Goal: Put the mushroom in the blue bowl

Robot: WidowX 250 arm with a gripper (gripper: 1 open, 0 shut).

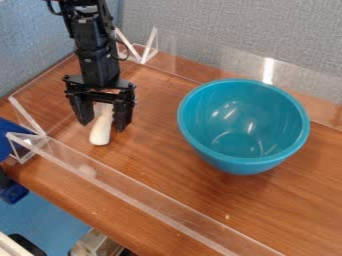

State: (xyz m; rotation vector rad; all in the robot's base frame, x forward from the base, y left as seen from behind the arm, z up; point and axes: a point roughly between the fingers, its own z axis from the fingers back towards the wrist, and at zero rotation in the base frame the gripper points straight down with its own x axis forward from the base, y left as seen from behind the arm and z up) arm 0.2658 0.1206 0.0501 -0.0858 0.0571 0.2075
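Well, claw open around mushroom

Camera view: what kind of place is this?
Likely a robot test bench, perhaps in a lab: a wood-look tabletop edged by a low clear barrier, grey textured panels behind, and a robot arm over it.

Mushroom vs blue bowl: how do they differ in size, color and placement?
Size: the mushroom is small and narrow; the blue bowl is far wider.
Color: the mushroom's visible stem is cream-white, the bowl teal-blue and glossy.
Placement: the mushroom sits between the fingers of the open tool, while the bowl stands apart from it.
Shared: both rest on the wooden table.
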